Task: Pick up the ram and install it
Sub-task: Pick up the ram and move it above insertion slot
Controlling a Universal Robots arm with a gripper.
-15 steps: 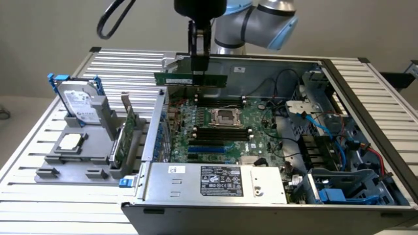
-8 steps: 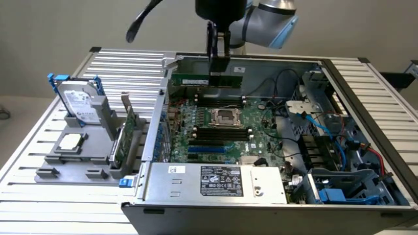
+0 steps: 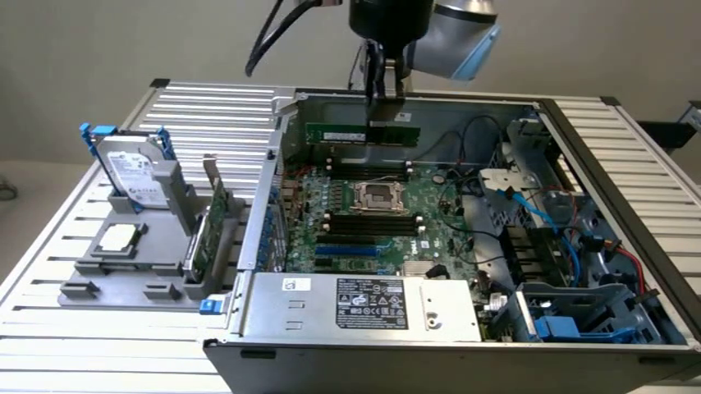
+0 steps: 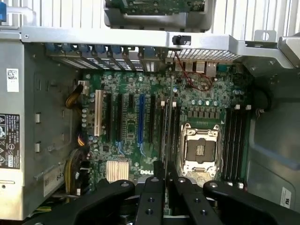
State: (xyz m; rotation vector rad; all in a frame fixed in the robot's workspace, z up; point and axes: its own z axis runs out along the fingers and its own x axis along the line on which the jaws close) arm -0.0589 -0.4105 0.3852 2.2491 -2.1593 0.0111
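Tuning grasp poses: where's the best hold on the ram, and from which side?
Likely the upper long edge, from above, pinching the flat faces: the ram is thin and hangs level, its lower edge left free. The gripper grips it so, off-centre.

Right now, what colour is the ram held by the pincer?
The ram is green, clearest in the exterior view.

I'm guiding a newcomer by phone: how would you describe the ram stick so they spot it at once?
Find the open computer case on the slatted table. Above its motherboard, the gripper holds the ram in the air. It is a long, thin green strip, unlike the larger green card standing in the grey holder outside the case.
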